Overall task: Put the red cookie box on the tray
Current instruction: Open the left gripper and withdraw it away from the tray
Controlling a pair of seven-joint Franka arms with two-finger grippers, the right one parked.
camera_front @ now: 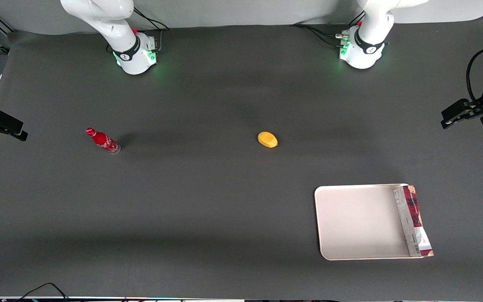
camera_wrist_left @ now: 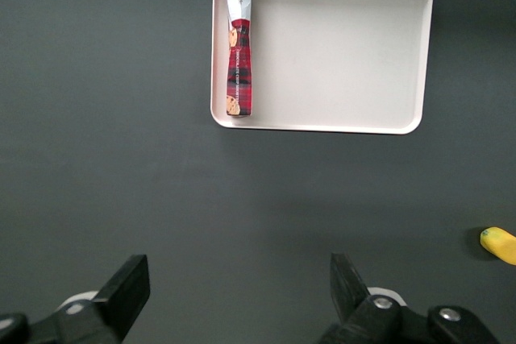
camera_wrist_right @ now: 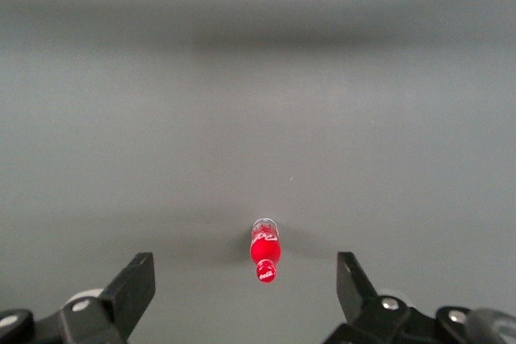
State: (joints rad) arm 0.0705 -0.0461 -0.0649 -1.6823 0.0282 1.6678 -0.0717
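red cookie box (camera_front: 413, 221) lies along the tray (camera_front: 357, 222) edge nearest the working arm's end, partly over the rim (could tip off w/ a nudge). gripper (camera_wrist_left: 234, 300) spread wide, empty, hangs well apart above the table.

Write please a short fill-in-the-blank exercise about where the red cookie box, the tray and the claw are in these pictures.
1. The red cookie box stands along one edge of the ____.
2. The small red bottle stands toward the ____ arm's end of the table.
3. The claw, high above the table and away from the tray, holds ____.
4. The yellow fruit lies ____ from the front camera than the tray.

Missing words: tray; parked; nothing; farther
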